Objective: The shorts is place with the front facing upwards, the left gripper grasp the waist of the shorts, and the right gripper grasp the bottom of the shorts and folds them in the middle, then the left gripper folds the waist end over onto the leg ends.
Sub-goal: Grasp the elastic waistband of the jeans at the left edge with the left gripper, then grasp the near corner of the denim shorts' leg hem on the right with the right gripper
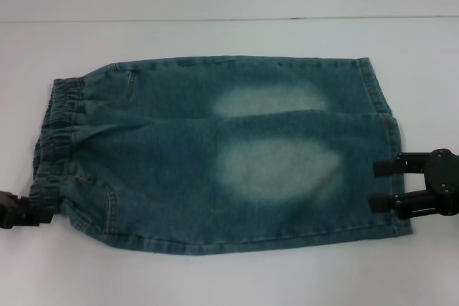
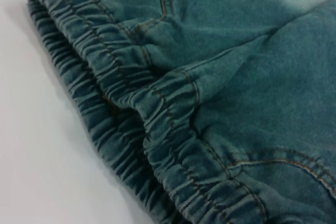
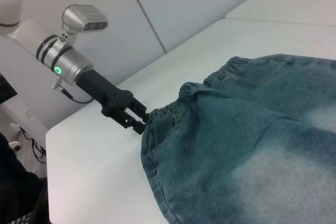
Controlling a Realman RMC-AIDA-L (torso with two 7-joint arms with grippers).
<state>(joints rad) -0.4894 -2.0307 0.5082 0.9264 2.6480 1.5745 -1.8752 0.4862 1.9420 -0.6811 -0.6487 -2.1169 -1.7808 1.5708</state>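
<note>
Here the shorts [image 1: 215,155] lie flat on a white table [image 1: 229,277] (pale wall behind); right pincer [image 1: 381,184] spread, left pincer [image 3: 137,121] closing on the waist [image 1: 54,141].

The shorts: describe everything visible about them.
The shorts are blue-green denim with two pale faded patches, lying flat on the white table. The gathered elastic waist points to the robot's left, the stitched leg ends to its right. The left gripper touches the waist's near corner; whether it grips is unclear. The right gripper, open, sits at the near hem.
</note>
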